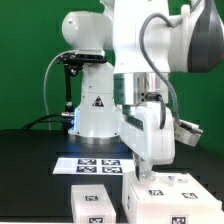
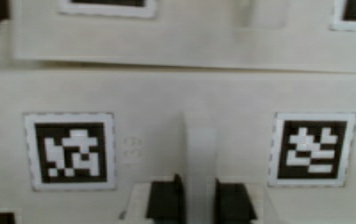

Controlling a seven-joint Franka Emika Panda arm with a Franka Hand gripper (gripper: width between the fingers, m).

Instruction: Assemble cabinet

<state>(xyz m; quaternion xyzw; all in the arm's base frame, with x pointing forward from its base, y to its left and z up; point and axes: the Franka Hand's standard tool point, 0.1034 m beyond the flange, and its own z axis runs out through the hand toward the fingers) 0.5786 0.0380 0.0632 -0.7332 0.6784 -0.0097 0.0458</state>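
The cabinet lies in loose white parts with black-and-white tags at the front of the table. One boxy part (image 1: pixel 172 192) is at the exterior view's right, another (image 1: pixel 95 204) to its left. My gripper (image 1: pixel 149 170) is down on the right part's top edge. In the wrist view a white panel (image 2: pixel 175 100) with two tags fills the picture. A thin upright ridge (image 2: pixel 196 140) of it runs between my fingers. The gripper (image 2: pixel 200 200) stands nearly closed, its dark pads (image 2: pixel 162 203) pressed to each side of the ridge.
The marker board (image 1: pixel 95 163) lies flat on the black table behind the parts. The arm's white base (image 1: pixel 95 110) stands behind it, beside a black camera stand (image 1: pixel 68 85). Another tagged white panel (image 2: pixel 122 25) shows beyond the held one.
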